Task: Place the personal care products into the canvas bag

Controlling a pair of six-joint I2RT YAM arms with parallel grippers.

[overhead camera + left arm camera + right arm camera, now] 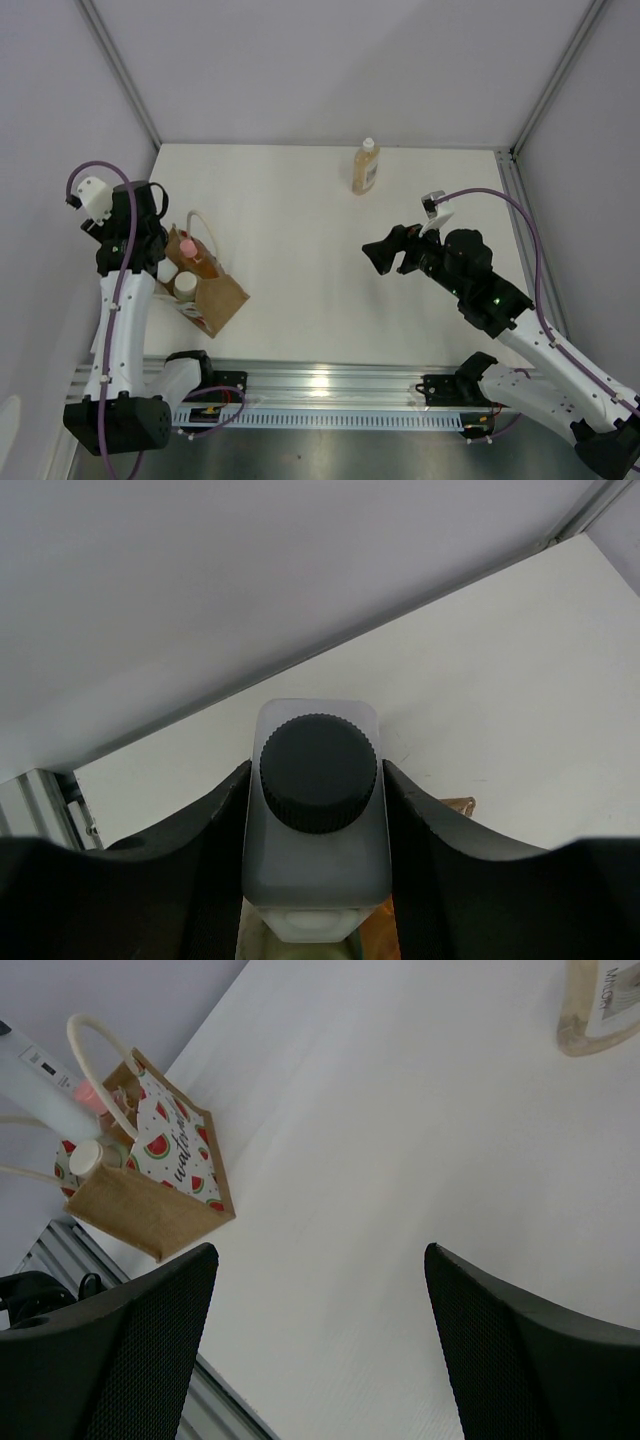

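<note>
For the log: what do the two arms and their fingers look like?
Both the left arm and right arm have white links, black joints and a purple cable looping along them. The fingers are black, broad and curved, with a fine dotted texture.

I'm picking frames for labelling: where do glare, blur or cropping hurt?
Top external: glare on the metal rail. Left wrist: white bottle looms close, its lower part soft. Right wrist: canvas bag sharp, amber bottle cut off by the corner.
</note>
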